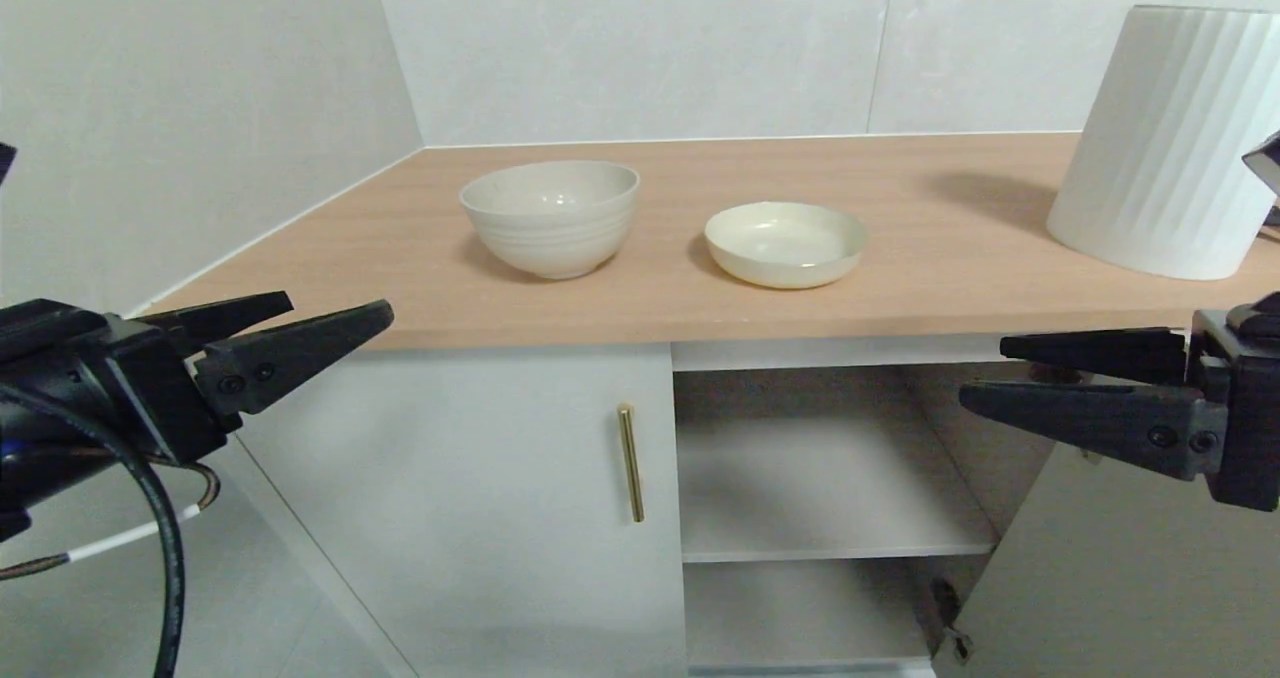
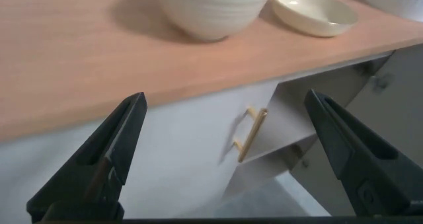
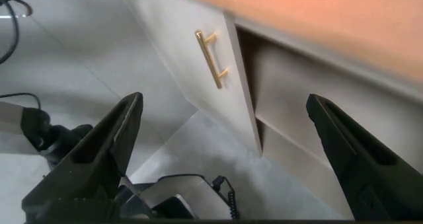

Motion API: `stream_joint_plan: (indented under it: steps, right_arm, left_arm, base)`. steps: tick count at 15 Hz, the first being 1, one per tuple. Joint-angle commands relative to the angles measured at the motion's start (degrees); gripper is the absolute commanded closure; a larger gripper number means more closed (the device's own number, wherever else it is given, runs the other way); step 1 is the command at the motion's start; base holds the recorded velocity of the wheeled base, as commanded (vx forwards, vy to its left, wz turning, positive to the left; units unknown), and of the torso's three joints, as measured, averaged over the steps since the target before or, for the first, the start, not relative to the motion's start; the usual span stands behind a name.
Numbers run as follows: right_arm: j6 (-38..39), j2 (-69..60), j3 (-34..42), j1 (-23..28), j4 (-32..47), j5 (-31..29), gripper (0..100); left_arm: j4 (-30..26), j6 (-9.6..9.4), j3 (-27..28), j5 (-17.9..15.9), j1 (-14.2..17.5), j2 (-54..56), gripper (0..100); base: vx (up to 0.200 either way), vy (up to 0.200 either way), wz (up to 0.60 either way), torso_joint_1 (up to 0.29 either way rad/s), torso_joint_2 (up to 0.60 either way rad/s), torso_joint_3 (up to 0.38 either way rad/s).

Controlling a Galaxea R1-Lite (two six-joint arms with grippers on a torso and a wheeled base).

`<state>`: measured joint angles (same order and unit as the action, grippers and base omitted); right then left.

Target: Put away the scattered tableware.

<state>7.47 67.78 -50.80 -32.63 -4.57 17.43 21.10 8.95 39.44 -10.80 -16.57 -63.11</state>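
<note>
A deep cream bowl (image 1: 551, 214) stands on the wooden counter (image 1: 940, 258), and a shallow pale-yellow bowl (image 1: 785, 243) sits to its right. Both also appear in the left wrist view, deep bowl (image 2: 213, 9) and shallow bowl (image 2: 314, 11). My left gripper (image 1: 335, 314) hangs open in front of the counter's left end, about level with its edge, with nothing between its fingers (image 2: 109, 151). At the right, my right gripper (image 1: 985, 370) is open and empty, level with the open cabinet compartment (image 1: 820, 478).
A white ribbed cylinder (image 1: 1170, 143) stands at the counter's back right. Below, the left cabinet door with a brass handle (image 1: 630, 463) is closed. The right door (image 1: 1130, 578) is swung open, showing two bare white shelves. Walls close the left and back.
</note>
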Motion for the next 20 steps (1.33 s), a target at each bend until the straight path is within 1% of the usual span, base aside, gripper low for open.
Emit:
stream_joint_plan:
  steps: [1, 7, 10, 13, 15, 16, 17, 18, 19, 20]
  right_arm:
    - [0.00, 0.07, 0.09, -0.06, 0.00, 0.06, 0]
    - [0.09, 2.18, 0.17, 0.03, -0.61, -0.03, 0]
    - [0.17, 3.94, 0.79, 0.29, -2.46, -0.12, 0]
    - [0.26, 5.96, -0.62, 1.78, -2.64, -0.21, 0]
    - [1.76, 11.32, -7.56, 2.58, -2.20, -1.79, 0]
    - [4.22, 16.51, -14.07, 3.19, -0.61, -5.74, 0]
    - [5.36, 20.37, -20.04, 3.28, 1.67, -9.43, 0]
    - [7.56, 25.30, -28.04, 3.37, 6.86, -15.15, 0]
    - [10.28, 28.28, -30.94, 3.37, 10.11, -18.84, 0]
    - [10.98, 28.81, -30.85, 3.37, 10.37, -19.72, 0]
  left_arm:
    - [0.17, 0.10, 0.03, -0.01, -0.04, -0.79, 0]
    - [0.17, 0.10, 0.03, -0.01, 0.04, -1.14, 0]
    - [0.17, 0.10, -0.06, -0.10, 0.04, -1.58, 0]
    - [0.26, 0.10, 0.73, 0.08, 0.04, -1.23, 0]
    - [0.08, 0.37, 3.19, 0.43, 0.04, -3.25, 0]
    - [0.08, 0.37, 5.30, 1.13, 0.04, -5.71, 0]
    - [-0.01, 0.46, 6.97, 2.45, 0.04, -7.73, 0]
    - [-1.15, 0.54, 9.25, 5.53, 0.04, -10.54, 0]
    - [-3.52, 0.54, 11.36, 8.08, 0.04, -12.56, 0]
    - [-4.58, 0.54, 12.16, 8.69, 0.04, -13.09, 0]
  base:
    - [0.000, 0.000, 0.00, 0.056, -0.55, -0.359]
    - [0.000, 0.000, 0.00, 0.123, -0.48, -0.333]
    - [0.000, 0.000, 0.00, 0.154, -0.48, -0.317]
    - [0.000, 0.000, 0.00, 0.062, -0.17, -0.111]
    - [0.000, 0.000, 0.00, 0.013, -0.03, -0.018]
    - [0.000, 0.000, 0.00, 0.000, 0.00, 0.000]
    - [0.000, 0.000, 0.00, 0.000, 0.00, 0.000]
    - [0.000, 0.000, 0.00, 0.000, 0.00, 0.000]
    - [0.000, 0.000, 0.00, 0.000, 0.00, 0.000]
    - [0.000, 0.000, 0.00, 0.000, 0.00, 0.000]
